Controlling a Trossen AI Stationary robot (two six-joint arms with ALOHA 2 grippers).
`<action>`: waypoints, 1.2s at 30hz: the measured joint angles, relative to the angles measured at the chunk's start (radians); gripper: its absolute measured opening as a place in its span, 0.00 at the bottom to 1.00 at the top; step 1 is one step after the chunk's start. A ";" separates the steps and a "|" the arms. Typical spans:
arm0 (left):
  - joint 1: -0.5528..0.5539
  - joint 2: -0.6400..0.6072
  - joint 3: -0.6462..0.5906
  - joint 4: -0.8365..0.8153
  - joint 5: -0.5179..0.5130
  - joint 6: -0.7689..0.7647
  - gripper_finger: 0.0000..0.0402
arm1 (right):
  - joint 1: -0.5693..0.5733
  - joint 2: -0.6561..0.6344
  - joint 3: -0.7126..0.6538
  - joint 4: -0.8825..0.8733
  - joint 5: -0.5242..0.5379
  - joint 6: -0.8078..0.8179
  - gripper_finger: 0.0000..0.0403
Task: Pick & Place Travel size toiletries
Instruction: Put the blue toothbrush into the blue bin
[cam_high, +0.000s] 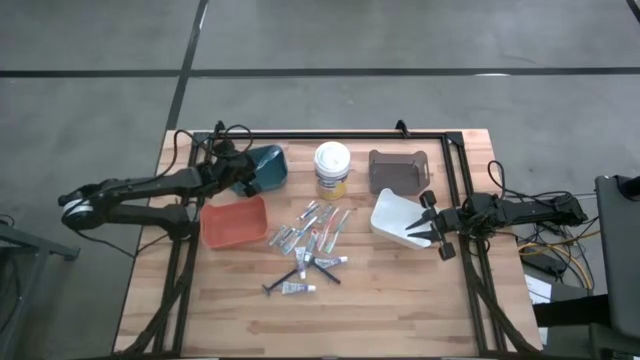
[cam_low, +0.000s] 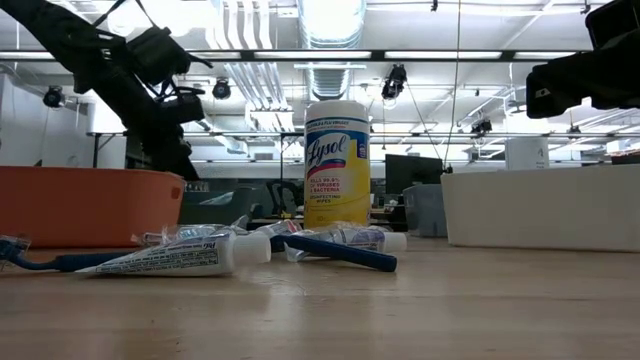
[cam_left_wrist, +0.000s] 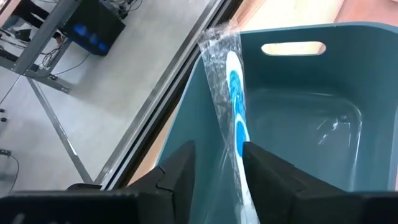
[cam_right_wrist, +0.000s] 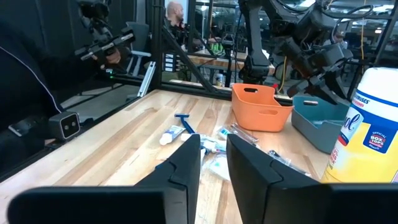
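Note:
My left gripper (cam_high: 247, 177) is over the teal bin (cam_high: 266, 166) at the table's far left, part open at a wrapped blue-and-white toothbrush (cam_left_wrist: 235, 106). My right gripper (cam_high: 420, 228) waits, slightly open and empty, at the right side of the white bin (cam_high: 393, 217). The other toiletries (cam_high: 310, 240), small tubes, toothbrushes and dark-handled razors, lie loose on the table's middle. In the low view a tube (cam_low: 175, 257) and a blue razor (cam_low: 335, 250) lie in front. My left gripper's two fingers stand apart and do not pinch the wrapped toothbrush. The toothbrush runs along the fingers and sticks out past their tips. It is in the teal bin (cam_left_wrist: 311, 118), with one end over the bin's near wall.
An orange bin (cam_high: 235, 222) stands next to the teal one, nearer the front. A large white tub with a yellow label (cam_high: 332, 168) and a grey bin (cam_high: 398, 170) stand at the far middle. A black frame runs along the table's far and side edges.

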 joint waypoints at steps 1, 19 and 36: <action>0.000 -0.002 0.000 0.000 0.000 0.000 0.36 | 0.000 0.000 0.000 0.000 0.000 0.000 0.20; -0.091 -0.032 0.049 0.054 0.233 -0.021 0.37 | 0.000 0.000 0.000 0.000 0.000 0.000 0.17; -0.385 -0.030 0.064 0.141 0.249 -0.044 0.37 | 0.000 0.000 0.000 0.000 0.000 0.000 0.21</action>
